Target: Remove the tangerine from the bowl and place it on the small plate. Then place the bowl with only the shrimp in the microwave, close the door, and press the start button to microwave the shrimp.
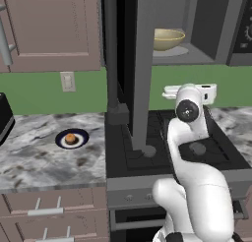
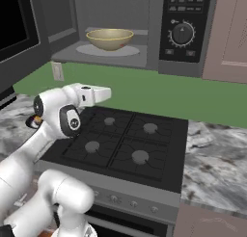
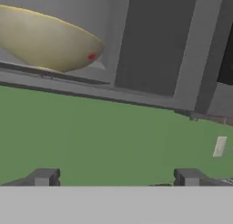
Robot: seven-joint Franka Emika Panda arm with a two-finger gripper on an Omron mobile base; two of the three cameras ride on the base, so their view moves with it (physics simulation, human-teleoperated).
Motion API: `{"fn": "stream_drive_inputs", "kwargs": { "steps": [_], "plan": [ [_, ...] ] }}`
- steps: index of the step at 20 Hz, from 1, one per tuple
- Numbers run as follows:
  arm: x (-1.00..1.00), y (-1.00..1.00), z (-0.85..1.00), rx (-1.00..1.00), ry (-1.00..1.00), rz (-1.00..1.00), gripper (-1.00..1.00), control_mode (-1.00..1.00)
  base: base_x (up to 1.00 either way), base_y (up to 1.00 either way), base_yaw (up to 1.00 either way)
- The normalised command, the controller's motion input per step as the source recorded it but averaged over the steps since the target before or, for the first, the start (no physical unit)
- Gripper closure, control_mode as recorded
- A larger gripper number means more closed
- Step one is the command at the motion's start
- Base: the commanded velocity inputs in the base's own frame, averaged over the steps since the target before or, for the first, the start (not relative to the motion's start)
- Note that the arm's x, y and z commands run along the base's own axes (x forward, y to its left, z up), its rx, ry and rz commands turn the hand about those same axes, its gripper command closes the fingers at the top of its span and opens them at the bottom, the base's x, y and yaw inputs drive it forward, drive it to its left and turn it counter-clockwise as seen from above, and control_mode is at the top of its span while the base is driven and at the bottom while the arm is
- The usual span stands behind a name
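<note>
The yellowish-tan bowl stands inside the open microwave on its grey floor. The bowl's wall hides the shrimp; a small reddish spot marks its side in the hand view. The door is swung wide open to the left. The tangerine lies on the small plate on the counter left of the stove. My gripper hangs open and empty over the stove. It sits below the microwave's opening, facing the green wall.
A black four-burner stove lies under the arm. The control panel with its round dial is right of the microwave cavity. Mauve cabinets hang at upper left. A wall outlet and a black appliance are on the left.
</note>
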Motion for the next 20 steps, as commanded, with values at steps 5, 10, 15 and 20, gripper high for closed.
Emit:
{"fn": "stream_drive_inputs", "kwargs": {
  "steps": [5, 10, 15, 20],
  "plan": [
    [0.0, 0.1, 0.0, -0.34, 0.0, -0.23, -1.0, -1.0, 0.0, 0.0, 0.0],
    [-0.2, 0.06, -0.05, -0.26, -0.07, -0.16, -1.0, -1.0, 0.0, 0.0, 0.0],
    [-0.59, 0.14, -0.01, -0.14, -0.16, -0.06, -1.0, -1.0, 0.0, 0.0, 0.0],
    [-0.53, 0.42, 0.13, -0.15, -0.03, -0.15, -1.0, -1.0, 0.0, 0.0, 0.0]
  ]
}}
